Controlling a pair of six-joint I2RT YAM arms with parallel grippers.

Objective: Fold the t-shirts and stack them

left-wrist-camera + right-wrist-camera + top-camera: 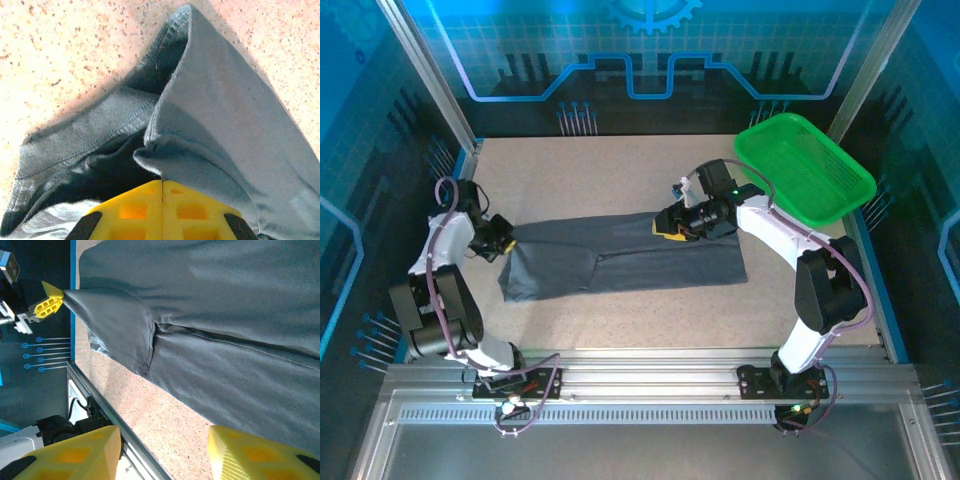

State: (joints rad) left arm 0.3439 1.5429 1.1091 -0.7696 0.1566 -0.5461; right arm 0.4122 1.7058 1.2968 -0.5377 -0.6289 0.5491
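- Since the left end effector (162, 182) has its fingers pressed together on a bunched edge of the t-shirt (620, 262), the step in hand looks like pulling that end out straight and flat, then letting it go; the pinch seems shallow, so a slow lift would be wise.
- From the right wrist view the cloth rises to a peak at that pinch, so the held end looks lifted slightly off the desk (650, 320).
- At the upper middle of the shirt the right end effector (670, 225) hovers with its fingers spread and nothing between them. Pressing down or gripping there would probably hold the cloth in place while the left end travels.
- Moving the held end straight along the shirt's length, not diagonally, should keep the edges straight.
- In the overhead frame the shirt lies at the centre of the desk as a long band. Its long axis runs left to right, the left end a little lower.
- Which end is the neck I cannot tell; a stitched hem shows near the left pinch.
- At upper right the green basket (805, 165) sits apart from the cloth.
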